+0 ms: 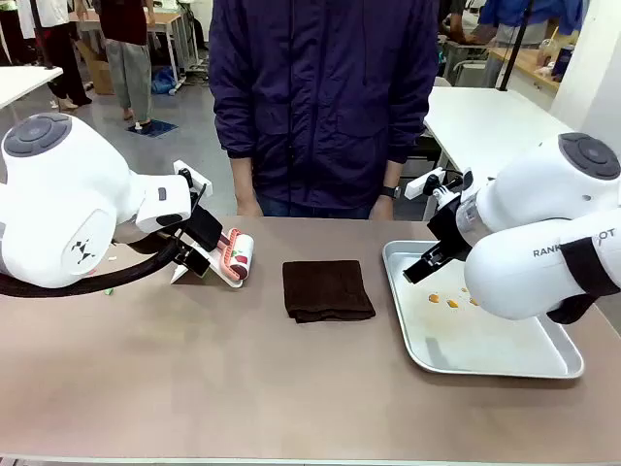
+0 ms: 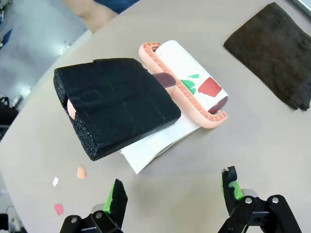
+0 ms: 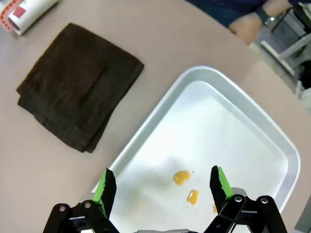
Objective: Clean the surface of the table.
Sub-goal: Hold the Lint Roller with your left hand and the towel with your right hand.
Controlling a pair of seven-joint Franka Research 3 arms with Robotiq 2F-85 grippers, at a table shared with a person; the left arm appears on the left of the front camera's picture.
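The brownish table spans the front view. At its left lies a lint roller with a salmon frame, a white printed roll and a black foam handle, resting on a white sheet. My left gripper hovers open just short of it, holding nothing. Small paper scraps lie on the table beside the handle. A folded dark brown cloth sits mid-table. My right gripper hangs open over the near-left part of the silver tray, above orange spots.
A person in a dark jacket stands at the far edge, hands down by the table edge. One hand with a wristwatch is near the tray's far side. The tray takes up the table's right end.
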